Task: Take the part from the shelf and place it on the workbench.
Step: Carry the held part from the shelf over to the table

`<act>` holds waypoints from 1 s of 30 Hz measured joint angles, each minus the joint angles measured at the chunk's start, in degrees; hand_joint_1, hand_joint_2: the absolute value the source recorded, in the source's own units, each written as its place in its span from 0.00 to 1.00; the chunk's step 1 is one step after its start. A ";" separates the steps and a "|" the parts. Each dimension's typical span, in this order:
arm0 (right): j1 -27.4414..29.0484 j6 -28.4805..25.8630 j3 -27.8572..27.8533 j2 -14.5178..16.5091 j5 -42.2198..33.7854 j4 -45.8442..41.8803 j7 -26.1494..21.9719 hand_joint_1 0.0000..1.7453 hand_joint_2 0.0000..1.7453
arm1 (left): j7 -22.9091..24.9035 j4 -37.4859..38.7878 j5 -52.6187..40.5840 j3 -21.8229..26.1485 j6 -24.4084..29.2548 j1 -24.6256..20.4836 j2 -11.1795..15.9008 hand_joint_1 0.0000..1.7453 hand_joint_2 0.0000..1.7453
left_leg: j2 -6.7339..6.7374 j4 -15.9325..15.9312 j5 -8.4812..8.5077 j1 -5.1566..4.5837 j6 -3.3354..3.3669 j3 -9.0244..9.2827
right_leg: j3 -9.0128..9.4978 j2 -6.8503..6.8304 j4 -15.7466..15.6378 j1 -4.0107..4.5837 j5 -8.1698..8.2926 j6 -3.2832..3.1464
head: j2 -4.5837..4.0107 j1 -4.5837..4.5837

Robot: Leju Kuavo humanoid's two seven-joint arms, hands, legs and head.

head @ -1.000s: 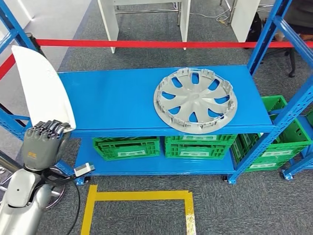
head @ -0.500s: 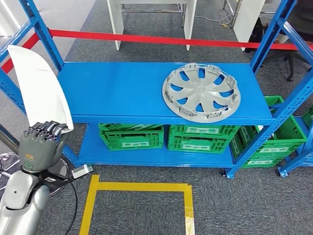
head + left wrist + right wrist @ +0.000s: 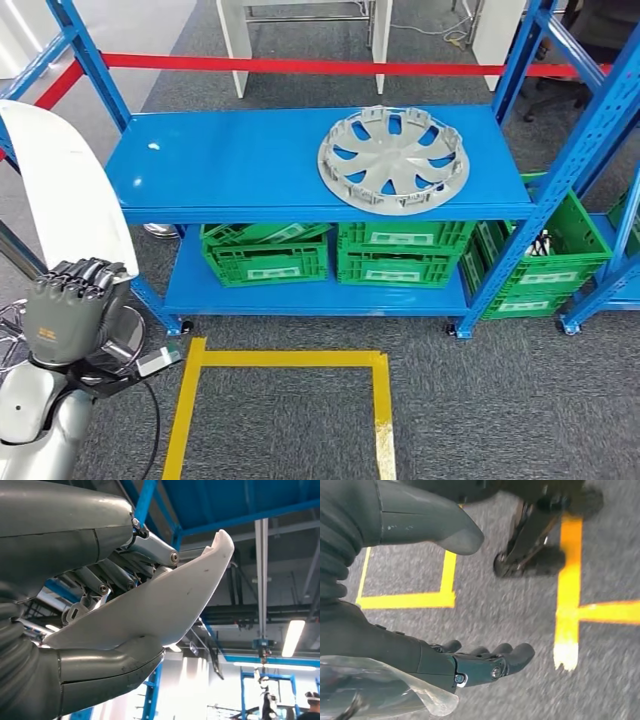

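Observation:
My left hand grips a white curved panel part at its lower end and holds it upright at the left, in front of the blue shelf's left post. In the left wrist view the same white part lies clamped between the thumb and the fingers of my left hand. A silver wheel cover lies flat on the upper level of the blue shelf, right of centre. My right hand hangs over the grey carpet with its fingers spread and nothing in it.
Green crates fill the lower shelf level, and more stand at the right. Yellow floor tape marks a box in front of the shelf. A red barrier tape and white table legs stand behind.
The whole picture has shifted: the shelf now sits slightly higher and farther, so the camera has moved. My left hand still holds the white part the same way.

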 joint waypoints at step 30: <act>1.19 -8.65 -1.39 -1.61 -1.32 -2.91 1.08 0.00 1.00 | -10.42 -3.02 5.84 8.24 0.02 3.19 -4.53 1.00 1.00 | 0.20 -2.06 1.74 -0.38 0.71 0.42 | 1.48 -0.08 -0.67 0.12 -0.83 0.21 | 0.00 0.46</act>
